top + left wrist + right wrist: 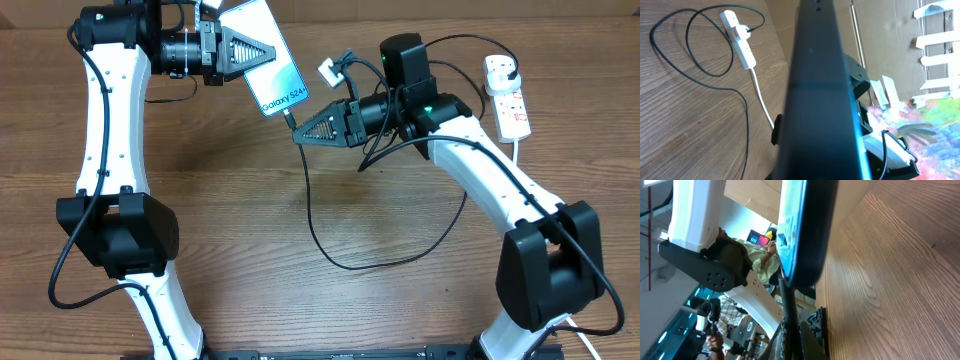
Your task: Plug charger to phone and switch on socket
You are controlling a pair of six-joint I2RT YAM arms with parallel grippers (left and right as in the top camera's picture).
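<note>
I've got the phone [283, 85] lifted off the desk [250, 200] at the far side, tilted with its screen up, and my left hand [250, 50] is clamped across its upper half. My right hand [308, 130] is closed on the charger [320, 245] just behind its tip [290, 116]. The tip sits right at the phone's bottom edge. In the right wrist view it touches that end, but I cannot tell whether it is pushed fully home or only lined up at the port.

My read is that I'm in the middle of the first step. The far end looks done: the white plug [503, 68] sits in the socket [510, 100], which lies flat at the right of the desk, well away from both hands. Left to do are confirming or finishing the insertion, freeing a hand, then reaching over for the switch. I can't make out the switch position from here, so I'm treating it as not yet done.

My count is one phone, one charger, one plug, one socket trailing one white cord [517, 148] and two hands, both occupied. The charger's slack lies in a wide loop on the desk between the arms — something to mind when the right arm swings across
</note>
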